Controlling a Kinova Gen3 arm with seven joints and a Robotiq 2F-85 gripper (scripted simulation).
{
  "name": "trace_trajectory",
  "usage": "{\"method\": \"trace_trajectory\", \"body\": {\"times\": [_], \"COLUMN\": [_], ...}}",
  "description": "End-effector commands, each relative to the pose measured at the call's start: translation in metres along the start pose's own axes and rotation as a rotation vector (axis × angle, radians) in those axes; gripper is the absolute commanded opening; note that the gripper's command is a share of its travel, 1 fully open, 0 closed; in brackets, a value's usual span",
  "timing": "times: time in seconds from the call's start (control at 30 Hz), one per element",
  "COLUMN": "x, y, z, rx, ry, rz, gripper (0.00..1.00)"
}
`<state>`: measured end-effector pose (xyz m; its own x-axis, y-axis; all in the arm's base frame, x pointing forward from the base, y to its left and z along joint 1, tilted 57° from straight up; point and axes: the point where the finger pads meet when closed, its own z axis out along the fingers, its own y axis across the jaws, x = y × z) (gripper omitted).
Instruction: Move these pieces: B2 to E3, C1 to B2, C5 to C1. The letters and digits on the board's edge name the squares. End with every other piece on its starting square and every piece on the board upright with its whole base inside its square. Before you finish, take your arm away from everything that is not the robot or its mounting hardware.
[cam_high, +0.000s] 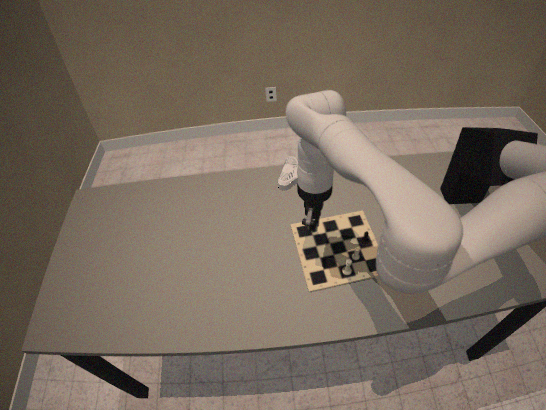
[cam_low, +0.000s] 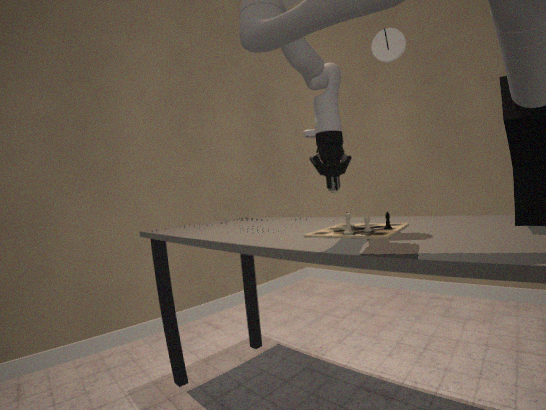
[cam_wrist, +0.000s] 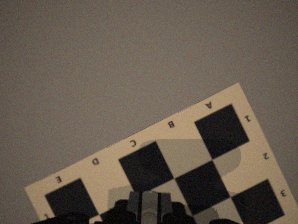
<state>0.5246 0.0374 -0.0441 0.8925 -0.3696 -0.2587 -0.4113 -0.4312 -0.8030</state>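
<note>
Well, my pincer (cam_high: 311, 225) (cam_low: 333, 188) (cam_wrist: 149, 207) was clenched on a pale chess piece (cam_wrist: 149, 217), which showed only as a small, light shape between the two fingers at the bottom of the wrist view. Which kind of piece it was I could not tell. I held it above the chessboard (cam_high: 295, 229) (cam_low: 314, 235) (cam_wrist: 235, 92), near the board's upper left corner in the top view, with my fingers pointing down and well apart from the board in the exterior view. The dark square beside the printed C and nearest that edge was bare.

Three other pieces stood upright on the board. A tall white chess piece (cam_high: 347, 267) (cam_low: 348, 223) was on a dark square by the lower edge in the top view, and a shorter white chess piece (cam_high: 356, 255) (cam_low: 367, 224) stood near it, up and to the right. Farther up and right was the black chess piece (cam_high: 366, 236) (cam_low: 387, 221), on a dark square near the board's right side. My pale arm (cam_high: 395, 185) (cam_low: 327, 110) reached in from the right of the top view and covered the board's lower right corner. Under it all was the grey table (cam_high: 175, 265) (cam_low: 215, 232) (cam_wrist: 100, 75).
</note>
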Motion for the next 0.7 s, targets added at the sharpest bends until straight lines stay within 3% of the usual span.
{"method": "trace_trajectory", "body": {"times": [0.0, 0.07, 0.23, 0.67], "x": [-0.003, -0.008, -0.012, -0.013], "y": [0.015, 0.032, 0.047, 0.047], "z": [-0.001, -0.002, -0.002, -0.002], "rx": [-0.001, -0.001, -0.001, -0.001], "ry": [0.002, 0.002, 0.002, 0.002], "rz": [0.079, 0.19, 0.284, 0.287], "gripper": [0.0, 0.0, 0.0, 0.0]}}
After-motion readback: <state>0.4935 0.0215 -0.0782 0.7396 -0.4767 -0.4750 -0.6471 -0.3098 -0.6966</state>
